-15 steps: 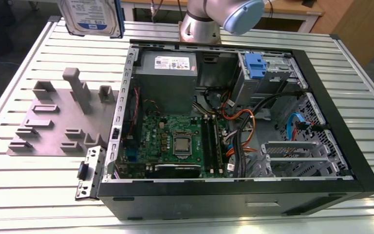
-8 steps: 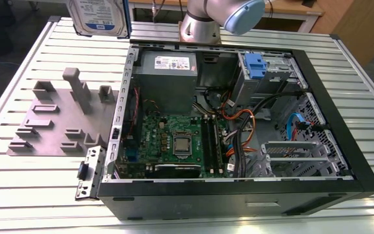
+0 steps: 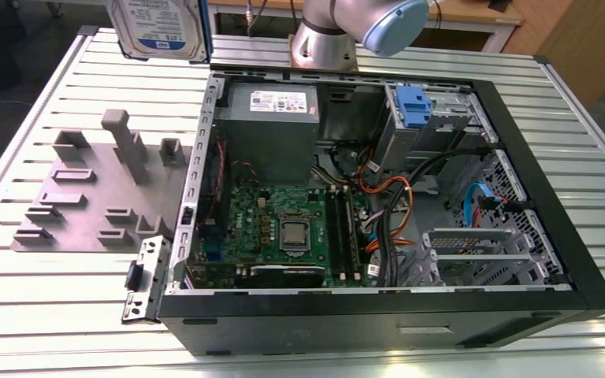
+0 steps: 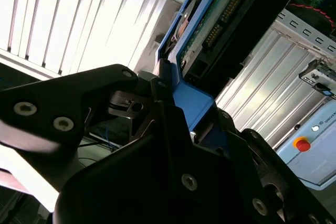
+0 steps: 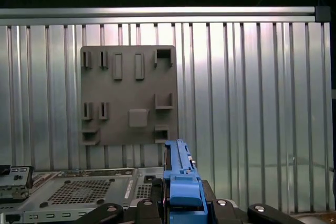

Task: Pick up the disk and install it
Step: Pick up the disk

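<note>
In the first wrist view the gripper (image 5: 184,208) is clenched on the blue frame of the disk (image 5: 178,161); the disk runs lengthwise straight out from the fingers, edge-on; in the exterior view it hangs over the table (image 3: 50,315), beside the far corner of the open computer case (image 3: 554,260); the drive bay (image 3: 439,110) lies toward that view's right.

The gripper (image 5: 182,209) holds the disk (image 5: 180,179) by its blue edge. A grey plate (image 5: 128,95) with little slots lies on the stripy metal worktop (image 5: 252,103), next to the computer case (image 5: 79,192).
</note>
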`<state>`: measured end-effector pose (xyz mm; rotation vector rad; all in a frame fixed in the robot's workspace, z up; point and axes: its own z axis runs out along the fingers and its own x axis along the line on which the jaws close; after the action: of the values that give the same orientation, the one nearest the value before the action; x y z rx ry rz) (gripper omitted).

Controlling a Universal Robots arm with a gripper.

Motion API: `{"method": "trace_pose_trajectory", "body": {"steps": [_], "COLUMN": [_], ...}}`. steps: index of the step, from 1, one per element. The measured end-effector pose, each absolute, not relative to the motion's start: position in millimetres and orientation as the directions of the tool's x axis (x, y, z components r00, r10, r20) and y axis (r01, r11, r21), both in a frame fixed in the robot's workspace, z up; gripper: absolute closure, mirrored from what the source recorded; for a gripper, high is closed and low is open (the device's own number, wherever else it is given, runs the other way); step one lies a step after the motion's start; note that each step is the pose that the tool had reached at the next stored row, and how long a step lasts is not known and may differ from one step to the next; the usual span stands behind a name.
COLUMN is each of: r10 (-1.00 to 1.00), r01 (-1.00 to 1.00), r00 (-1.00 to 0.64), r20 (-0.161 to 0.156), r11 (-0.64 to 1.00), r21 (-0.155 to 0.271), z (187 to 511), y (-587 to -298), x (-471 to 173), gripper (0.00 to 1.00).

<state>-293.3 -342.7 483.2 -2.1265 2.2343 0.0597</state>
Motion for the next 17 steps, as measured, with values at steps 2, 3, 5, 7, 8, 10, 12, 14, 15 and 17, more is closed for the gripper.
{"method": "trace_pose_trajectory", "body": {"steps": [2, 3, 5, 7, 8, 10, 12, 14, 15, 17], "r10": [-0.997, -0.997, -0.997, -0.997, -0.997, -0.997, -0.997, -0.997, -0.997, -0.997], "r01": [-0.999, -0.999, -0.999, -0.999, -0.999, -0.999, -0.999, -0.999, -0.999, -0.999], "r00": [-0.049, -0.049, -0.049, -0.049, -0.049, -0.049, -0.049, -0.049, -0.049, -0.049], "r20": [-0.066, -0.066, -0.065, -0.065, -0.064, -0.064, -0.064, -0.064, -0.064, -0.064], "r11": [0.05, 0.05, 0.05, 0.05, 0.05, 0.05, 0.05, 0.05, 0.05, 0.05], "r21": [-0.011, -0.011, -0.011, -0.011, -0.011, -0.011, -0.011, -0.011, -0.011, -0.011], "z": [483.2, 483.2, 483.2, 483.2, 483.2, 483.2, 483.2, 483.2, 483.2, 483.2], "y": [-345.1, -346.3, -349.5, -352.5, -353.9, -356.8, -359.7, -362.6, -364.3, -367.6], "x": [-293.3, -293.3, -293.3, -293.3, -293.3, -293.3, -293.3, -293.3, -293.3, -293.3], "gripper": [0.63, 0.63, 0.63, 0.63, 0.63, 0.63, 0.63, 0.63, 0.63, 0.63]}}
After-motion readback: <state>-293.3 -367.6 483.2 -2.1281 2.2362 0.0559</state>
